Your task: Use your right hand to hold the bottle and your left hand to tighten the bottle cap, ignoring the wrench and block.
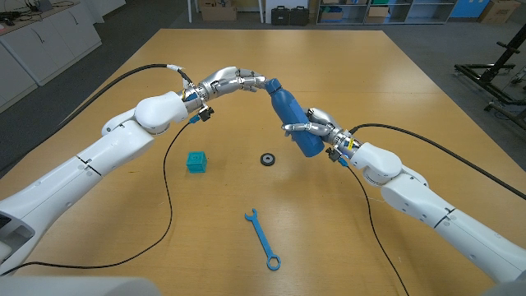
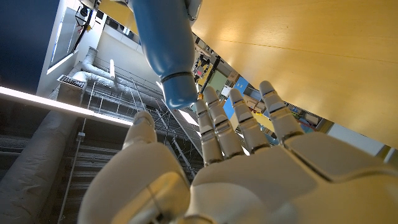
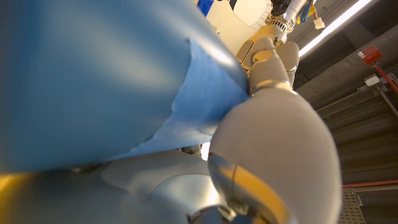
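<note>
We saw the right hand (image 1: 316, 125) gripping the bottle (image 1: 293, 120) mid-body — rigid, smooth, likely slippery. Left hand (image 1: 233, 80) spread, fingers at the cap (image 1: 274, 84), gripping nothing.

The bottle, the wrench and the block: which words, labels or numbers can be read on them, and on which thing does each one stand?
None can be read.
Bottle: plain blue body in the head view, no label; a blue tape patch in the right wrist view carries no print.
Wrench: any marking is too small to read.
Block: no visible text.
</note>
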Controlling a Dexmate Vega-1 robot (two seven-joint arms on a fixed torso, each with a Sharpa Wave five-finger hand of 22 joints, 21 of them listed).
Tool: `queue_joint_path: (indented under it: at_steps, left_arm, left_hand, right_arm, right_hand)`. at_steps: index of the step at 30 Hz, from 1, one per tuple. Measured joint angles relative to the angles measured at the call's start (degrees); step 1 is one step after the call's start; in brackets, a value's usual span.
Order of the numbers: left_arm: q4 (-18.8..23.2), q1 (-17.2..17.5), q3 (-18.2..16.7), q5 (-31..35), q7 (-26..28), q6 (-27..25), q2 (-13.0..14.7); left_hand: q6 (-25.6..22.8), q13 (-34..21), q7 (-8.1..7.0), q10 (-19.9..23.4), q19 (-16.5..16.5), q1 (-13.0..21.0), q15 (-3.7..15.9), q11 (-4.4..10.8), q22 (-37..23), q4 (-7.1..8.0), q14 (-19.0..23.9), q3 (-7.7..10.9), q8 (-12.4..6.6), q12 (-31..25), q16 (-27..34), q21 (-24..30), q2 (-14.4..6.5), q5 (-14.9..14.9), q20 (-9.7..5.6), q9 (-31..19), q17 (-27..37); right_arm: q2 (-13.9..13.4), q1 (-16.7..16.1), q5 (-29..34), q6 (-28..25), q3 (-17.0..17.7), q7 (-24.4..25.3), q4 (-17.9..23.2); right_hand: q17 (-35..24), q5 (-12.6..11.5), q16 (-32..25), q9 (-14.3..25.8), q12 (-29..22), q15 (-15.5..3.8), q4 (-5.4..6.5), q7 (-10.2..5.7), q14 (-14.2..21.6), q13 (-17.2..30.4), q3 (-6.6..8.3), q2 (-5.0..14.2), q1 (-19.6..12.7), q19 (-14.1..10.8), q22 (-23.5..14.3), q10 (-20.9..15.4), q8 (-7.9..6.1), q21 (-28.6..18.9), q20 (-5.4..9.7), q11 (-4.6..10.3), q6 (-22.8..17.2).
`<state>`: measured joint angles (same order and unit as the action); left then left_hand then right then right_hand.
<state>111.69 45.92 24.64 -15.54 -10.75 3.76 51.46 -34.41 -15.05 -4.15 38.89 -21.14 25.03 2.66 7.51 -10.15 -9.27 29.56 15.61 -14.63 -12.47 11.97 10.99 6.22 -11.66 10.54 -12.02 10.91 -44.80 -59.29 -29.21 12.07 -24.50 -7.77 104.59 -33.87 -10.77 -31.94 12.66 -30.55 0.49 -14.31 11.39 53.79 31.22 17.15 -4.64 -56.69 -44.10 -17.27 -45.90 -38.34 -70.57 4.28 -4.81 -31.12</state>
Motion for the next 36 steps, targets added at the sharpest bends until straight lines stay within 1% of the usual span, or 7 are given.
queue_joint_path:
  at_steps: [9,19,26,31,32,33,36]
  left_arm:
    - [-1.1,-0.9,0.7,0.3,-0.2,-0.1,-0.8]
    - [-2.2,-1.6,1.1,0.3,-0.7,0.2,-1.7]
    - [-2.5,-1.8,1.4,0.0,-0.8,0.3,-2.0]
    - [-2.5,-1.8,1.6,0.3,-0.5,0.2,-2.2]
    - [-2.5,-1.8,1.6,0.9,-0.1,-0.2,-2.2]
    - [-2.5,-1.8,1.7,1.2,0.0,-0.4,-2.2]
    - [-2.5,-1.6,1.8,2.1,1.0,-1.2,-2.2]
  left_hand:
    - [-0.2,0.0,-0.21,0.0,0.0,0.7,0.0,-0.01,0.0,-0.24,0.0,0.25,-0.21,0.0,0.0,0.0,-0.7,0.0,0.0,0.0,-0.3]
    - [-0.4,0.0,-0.4,0.6,-0.3,1.2,0.22,0.6,0.0,-0.22,0.2,0.73,-0.43,0.0,0.0,0.0,-0.6,0.0,-0.31,0.0,-0.3]
    - [-0.7,-0.3,-0.09,1.0,-0.3,1.2,0.0,0.28,0.0,0.02,0.4,0.95,-0.66,-0.3,0.0,0.0,-0.6,0.5,-0.3,0.0,-0.3]
    - [-1.0,-0.3,-0.39,1.5,-0.5,1.2,0.14,0.18,0.0,0.02,0.6,0.93,-0.66,-0.3,0.0,0.0,-0.6,0.8,-0.1,0.0,-0.3]
    - [-1.0,-0.3,-0.39,1.5,-0.7,1.5,0.22,0.18,0.0,0.02,0.7,0.95,-0.66,-0.3,0.0,0.0,-0.9,0.3,-0.33,0.0,-0.3]
    - [-1.0,-0.3,-0.42,1.7,-0.8,3.0,0.31,0.35,0.0,-0.06,0.7,1.05,-0.66,-0.5,0.0,0.0,-2.4,0.0,-0.39,0.0,-0.3]
    - [-1.8,-0.3,-0.47,1.9,-0.8,3.1,0.29,0.16,0.0,0.02,0.8,1.43,-0.87,-0.5,0.0,0.3,-2.5,0.5,-0.39,0.0,-0.3]
  right_arm:
    - [-0.4,-0.4,0.0,0.9,0.4,0.1,1.0]
    - [-0.7,-1.0,0.3,1.8,0.7,0.3,2.3]
    - [-0.9,-1.4,0.3,2.4,0.8,0.1,3.1]
    - [-1.1,-1.7,-0.5,3.1,1.1,-0.6,3.6]
    - [-1.2,-2.0,-0.7,3.4,1.3,-0.7,3.9]
    - [-1.3,-2.1,-0.9,4.0,1.6,-1.3,4.5]
    - [-1.6,-2.5,-1.4,4.4,1.9,-1.7,5.0]
  right_hand:
    - [0.0,0.0,0.0,0.0,0.0,0.0,0.0,0.0,0.0,0.0,0.0,0.0,0.0,0.0,0.0,0.0,-0.04,0.0,0.0,0.0,0.0]
    - [-0.3,0.0,0.2,0.0,0.3,0.0,0.01,0.0,0.0,0.0,-0.01,0.0,0.0,0.1,0.3,0.0,-0.03,-0.2,-0.1,0.01,0.0]
    - [-0.3,0.0,0.2,0.0,0.3,0.0,0.03,0.0,0.0,0.0,-0.02,0.0,0.0,0.1,0.4,0.0,0.02,-0.4,-0.1,0.01,0.0]
    - [-0.3,0.0,0.2,0.0,0.3,0.02,0.04,0.0,0.0,0.0,-0.04,0.0,0.0,0.1,0.5,0.0,0.26,-0.4,-0.1,0.01,0.0]
    - [-0.3,0.0,0.3,0.0,0.3,0.02,0.04,0.0,0.0,0.0,-0.04,0.0,0.0,0.1,0.5,0.0,0.26,-0.4,-0.1,0.01,0.0]
    - [-0.3,0.0,0.2,0.0,0.4,0.01,0.04,0.0,0.0,0.1,-0.04,0.0,0.0,0.4,0.5,0.0,0.25,-0.4,0.0,0.02,0.0]
    - [-0.3,0.0,0.2,0.0,0.4,0.01,0.04,0.0,0.0,0.3,-0.04,0.0,0.0,0.4,0.5,0.0,0.01,-0.4,0.0,0.02,0.0]
